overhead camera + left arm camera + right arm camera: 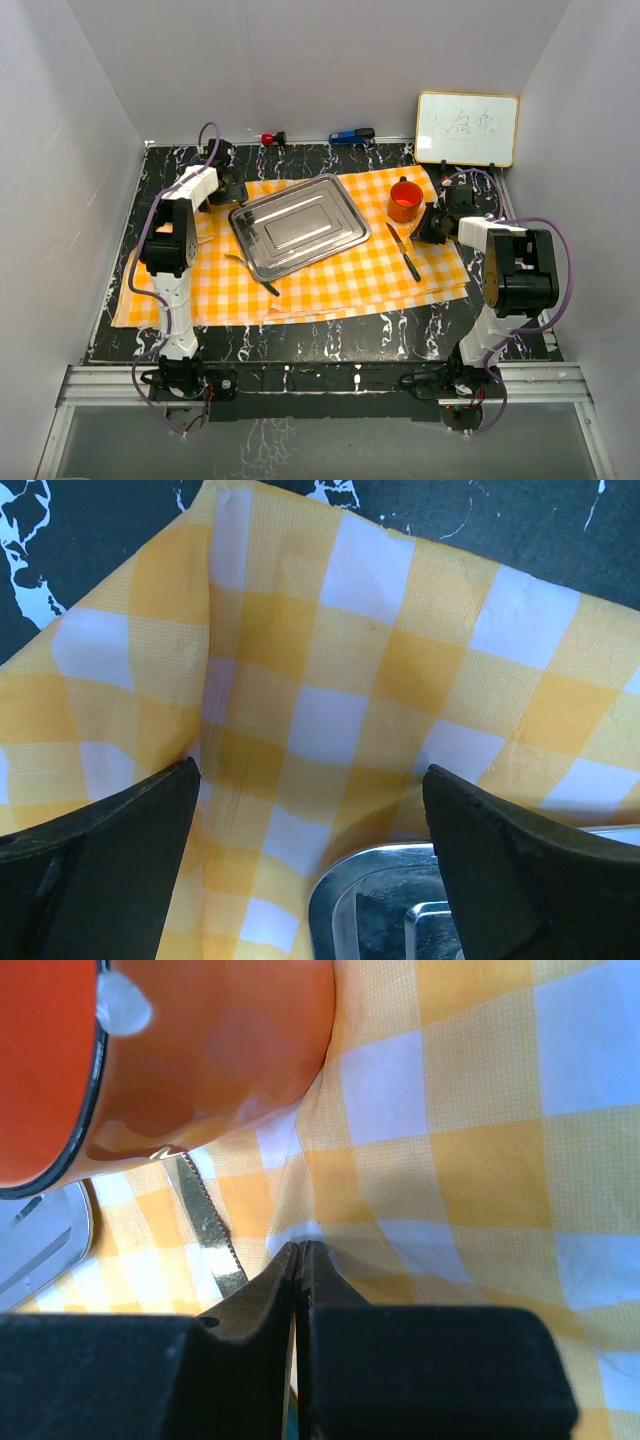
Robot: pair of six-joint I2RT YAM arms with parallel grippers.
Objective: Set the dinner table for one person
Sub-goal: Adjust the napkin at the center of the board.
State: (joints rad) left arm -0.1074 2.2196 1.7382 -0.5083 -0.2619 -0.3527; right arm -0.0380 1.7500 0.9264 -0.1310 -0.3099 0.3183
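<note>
The black marble dinner table (330,325) carries an orange-and-white checked cloth (340,270). On the cloth lie a steel tray (298,225), an orange mug (405,200), a knife (403,250) and a fork (250,272). My left gripper (232,188) is open and empty over the cloth (330,680), at the tray's far left corner (370,900). My right gripper (425,222) is shut on a pinched fold of cloth (460,1140), just right of the mug (200,1050) and the serrated knife blade (205,1225).
A small whiteboard (467,128) stands at the back right. A red-tipped item (270,137) and a blue marker (352,134) lie along the back edge. White walls close in on three sides. Bare tabletop (100,530) shows beyond the cloth's corner.
</note>
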